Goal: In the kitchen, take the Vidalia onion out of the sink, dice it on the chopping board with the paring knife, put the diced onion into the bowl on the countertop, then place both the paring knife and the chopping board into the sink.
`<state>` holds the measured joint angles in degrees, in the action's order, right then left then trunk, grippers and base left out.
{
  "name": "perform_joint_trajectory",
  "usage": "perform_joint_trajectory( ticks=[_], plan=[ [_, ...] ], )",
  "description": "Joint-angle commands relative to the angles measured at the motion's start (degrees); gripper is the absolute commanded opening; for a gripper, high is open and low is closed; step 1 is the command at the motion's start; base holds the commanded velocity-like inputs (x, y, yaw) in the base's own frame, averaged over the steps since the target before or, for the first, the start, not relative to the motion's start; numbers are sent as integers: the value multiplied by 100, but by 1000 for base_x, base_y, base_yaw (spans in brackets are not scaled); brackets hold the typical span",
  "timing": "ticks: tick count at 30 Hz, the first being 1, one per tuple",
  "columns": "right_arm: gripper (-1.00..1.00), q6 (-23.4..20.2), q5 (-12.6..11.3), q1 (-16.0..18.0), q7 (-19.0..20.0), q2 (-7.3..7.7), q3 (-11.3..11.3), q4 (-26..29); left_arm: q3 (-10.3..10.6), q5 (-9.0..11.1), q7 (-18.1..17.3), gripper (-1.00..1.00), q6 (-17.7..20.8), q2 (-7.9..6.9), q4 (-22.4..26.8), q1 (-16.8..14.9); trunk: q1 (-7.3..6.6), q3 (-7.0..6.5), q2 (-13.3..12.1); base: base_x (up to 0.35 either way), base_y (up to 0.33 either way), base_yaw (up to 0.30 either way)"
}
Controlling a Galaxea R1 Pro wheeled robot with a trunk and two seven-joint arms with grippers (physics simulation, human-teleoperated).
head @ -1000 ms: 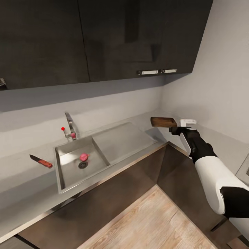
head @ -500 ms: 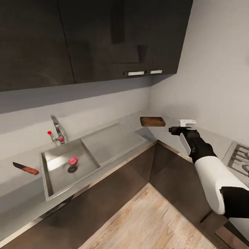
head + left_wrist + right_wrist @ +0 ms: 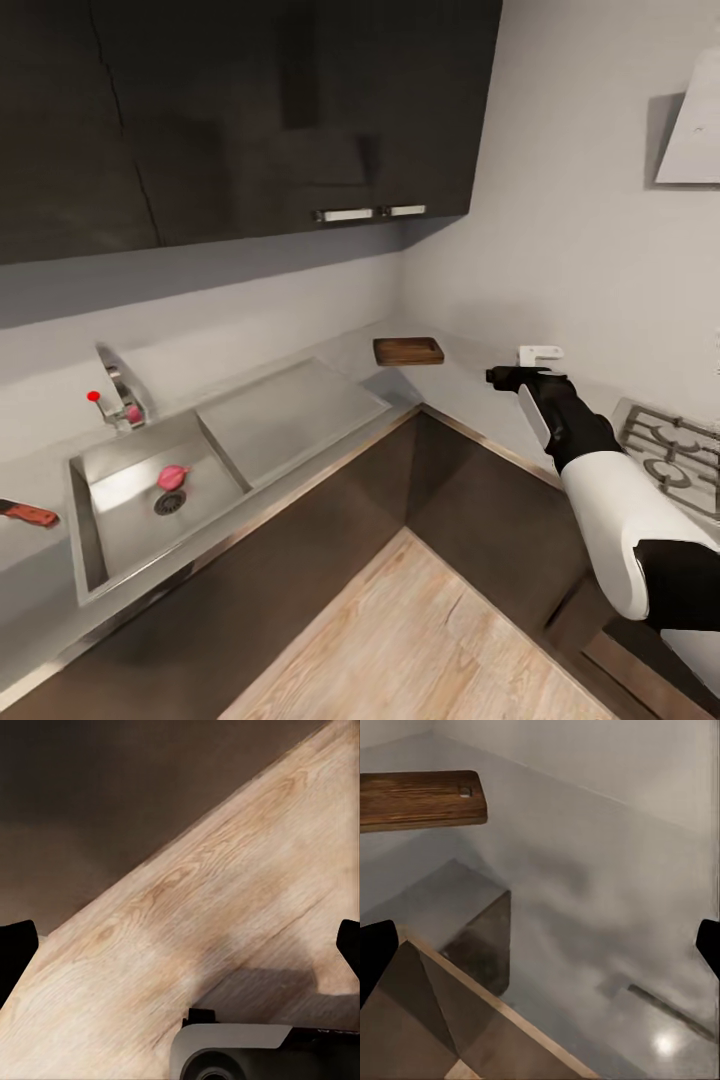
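With your right hand (image 3: 520, 366) spread wide and empty near the board (image 3: 408, 351) in the counter's corner, turn back toward the onion (image 3: 172, 477) by the sink (image 3: 95, 540) drain.

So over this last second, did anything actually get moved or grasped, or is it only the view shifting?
Only the view: the camera has swung rightward, bringing a gas hob into sight. The Vidalia onion lies in the sink by the drain, the paring knife lies on the countertop, and the chopping board sits in the corner as before. The right hand is raised, holding nothing.
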<state>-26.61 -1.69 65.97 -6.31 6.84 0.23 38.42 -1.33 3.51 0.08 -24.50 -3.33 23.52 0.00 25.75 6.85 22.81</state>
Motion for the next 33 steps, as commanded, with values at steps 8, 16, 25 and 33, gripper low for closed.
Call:
perform_joint_trajectory(
  ticks=[8,16,25,33],
  plan=[
    [100,-29,-23,3,-19,-10,4,3,10,45,5,100,-3,33,6,0,3,11,11,4,-221,-4],
    [100,-29,-15,3,-20,-74,7,-1,18,31,10,100,-8,277,-492,0,3,11,11,0,-18,0],
    [100,-29,-15,3,-27,-88,12,-1,21,36,10,100,-425,321,-635,0,3,11,11,0,0,0],
    [100,-29,-15,3,-28,-166,12,-1,19,44,20,100,-963,323,-735,0,3,11,11,0,0,0]
  ],
)
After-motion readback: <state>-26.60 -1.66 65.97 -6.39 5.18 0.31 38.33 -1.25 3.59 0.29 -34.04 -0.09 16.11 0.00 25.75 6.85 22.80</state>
